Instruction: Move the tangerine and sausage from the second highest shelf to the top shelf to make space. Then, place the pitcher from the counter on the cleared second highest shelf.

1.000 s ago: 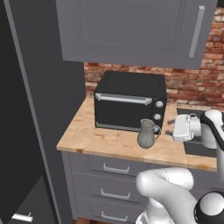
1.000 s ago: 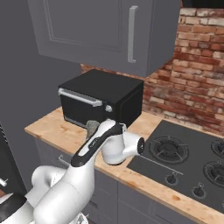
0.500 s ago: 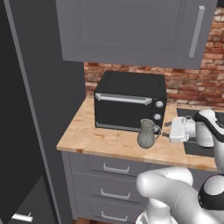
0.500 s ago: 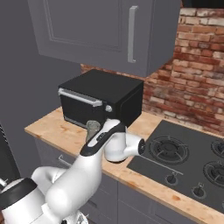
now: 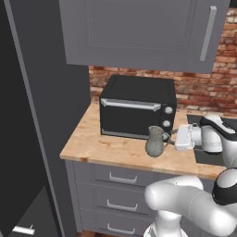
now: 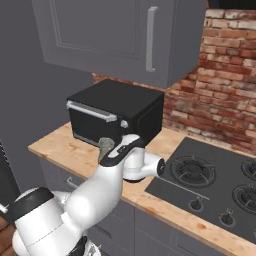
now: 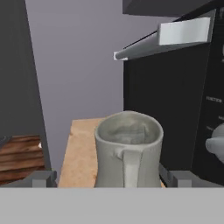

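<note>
On the counter [image 5: 106,149], near its front edge before the black microwave [image 5: 138,112], stands the pitcher [image 5: 156,141], handle toward the robot's gripper [image 5: 177,138], whose fingers stand wide apart beside it. Rigid, likely smooth and light, it seems best clasped by the handle.

One pitcher [image 5: 156,140] is counted on the table [image 5: 106,148]. One microwave [image 5: 137,107] is seen, w/ one door handle [image 5: 131,105] and three knobs [image 5: 169,110]. Three drawers [image 5: 115,177] are visible below, each w/ one handle. One wall cabinet [image 5: 143,32] w/ one handle is seen. One stove [image 6: 210,187]; approx. four burners and three knobs.
</note>
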Motion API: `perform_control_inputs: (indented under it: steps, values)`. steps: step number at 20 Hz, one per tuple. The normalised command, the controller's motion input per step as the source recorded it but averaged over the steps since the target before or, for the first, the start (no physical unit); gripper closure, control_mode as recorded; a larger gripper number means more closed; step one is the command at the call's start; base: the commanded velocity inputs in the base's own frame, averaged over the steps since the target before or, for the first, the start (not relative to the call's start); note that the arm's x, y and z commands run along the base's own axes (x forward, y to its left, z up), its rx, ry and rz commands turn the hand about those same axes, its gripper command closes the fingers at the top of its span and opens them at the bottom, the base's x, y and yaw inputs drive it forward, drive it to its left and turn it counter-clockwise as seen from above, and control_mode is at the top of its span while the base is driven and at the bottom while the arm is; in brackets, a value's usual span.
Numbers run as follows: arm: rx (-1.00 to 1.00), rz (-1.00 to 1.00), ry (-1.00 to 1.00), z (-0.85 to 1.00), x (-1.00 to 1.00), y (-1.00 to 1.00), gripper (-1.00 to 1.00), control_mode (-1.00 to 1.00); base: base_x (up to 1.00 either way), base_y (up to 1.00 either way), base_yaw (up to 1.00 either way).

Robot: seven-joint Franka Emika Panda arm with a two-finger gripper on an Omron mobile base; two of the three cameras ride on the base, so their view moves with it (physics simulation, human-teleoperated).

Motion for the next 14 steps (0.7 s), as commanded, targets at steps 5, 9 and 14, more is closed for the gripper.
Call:
perform_control_inputs:
  steps: [5,9,14]
  values:
    - [0.00,0.00,0.00,-0.13,0.26,0.00,-1.00,-1.00,0.00,0.00,0.00]
    - [0.00,0.00,0.00,-0.16,0.23,0.00,-1.00,-1.00,0.00,0.00,0.00]
    - [0.00,0.00,0.00,-0.18,0.23,0.00,-1.00,-1.00,0.00,0.00,0.00]
